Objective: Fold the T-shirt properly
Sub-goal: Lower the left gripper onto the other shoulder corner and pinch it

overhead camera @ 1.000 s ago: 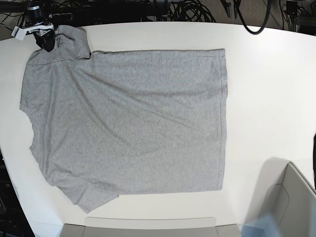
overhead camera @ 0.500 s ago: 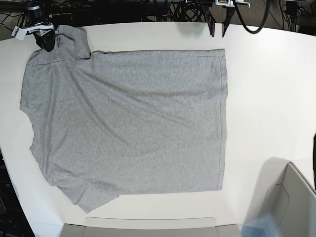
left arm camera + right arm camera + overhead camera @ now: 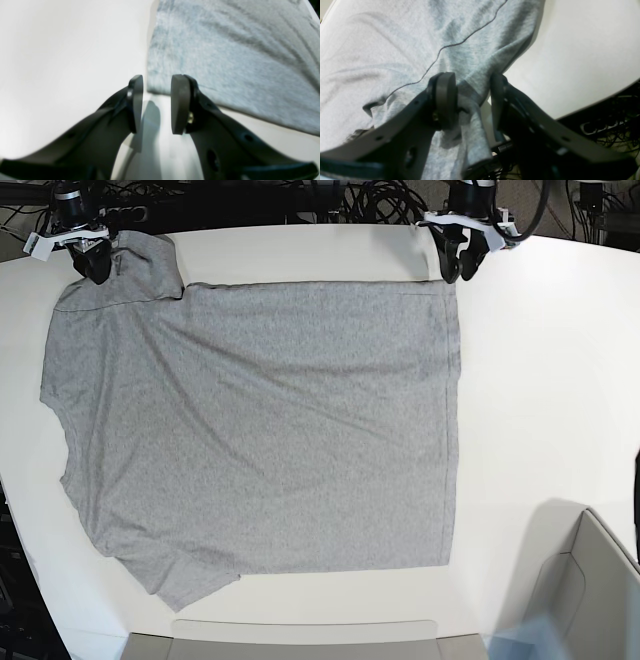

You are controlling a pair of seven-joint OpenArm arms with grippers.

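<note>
Our left gripper [image 3: 156,105], open at the shirt [image 3: 260,420] corner; right gripper [image 3: 472,100] loosely straddles the sleeve, which may slip.

surface: white table [image 3: 540,380] fills the frame | top edge: black cables [image 3: 380,200] tangled behind it | lower right: grey bin [image 3: 590,580] | light: even, bright

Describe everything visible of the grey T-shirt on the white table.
The heather-grey short-sleeved cotton T-shirt lies spread flat, plain side up and lightly creased, on the white table, hem toward the base view's right. One sleeve bunches at the far corner, with fabric between the right gripper's parted black pads. The left gripper, open, hovers at the hem's far corner without touching.
</note>
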